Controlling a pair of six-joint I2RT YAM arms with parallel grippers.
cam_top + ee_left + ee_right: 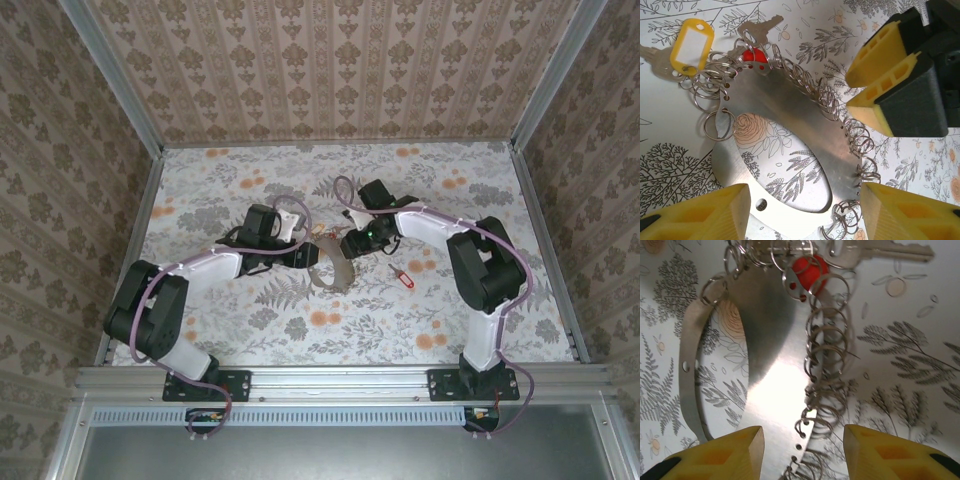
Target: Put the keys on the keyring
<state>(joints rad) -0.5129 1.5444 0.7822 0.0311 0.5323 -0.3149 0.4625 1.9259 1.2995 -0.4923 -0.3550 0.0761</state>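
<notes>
A red-headed key [754, 55] and yellow-tagged key [689, 42] hang on the ring-lined metal band keyring [790, 107]; a red-handled key [402, 276] lies loose on the table [480, 200]. Left hand [805, 210] and right hand [802, 452] gape empty.

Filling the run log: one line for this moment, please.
left fingers: open, straddling keyring | right fingers: open at its ringed edge | red key: loose on table

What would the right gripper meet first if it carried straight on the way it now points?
Most likely the shiny metal plate and the row of split rings along its edge, which lie directly between the open right gripper fingers; depth is unclear.
</notes>
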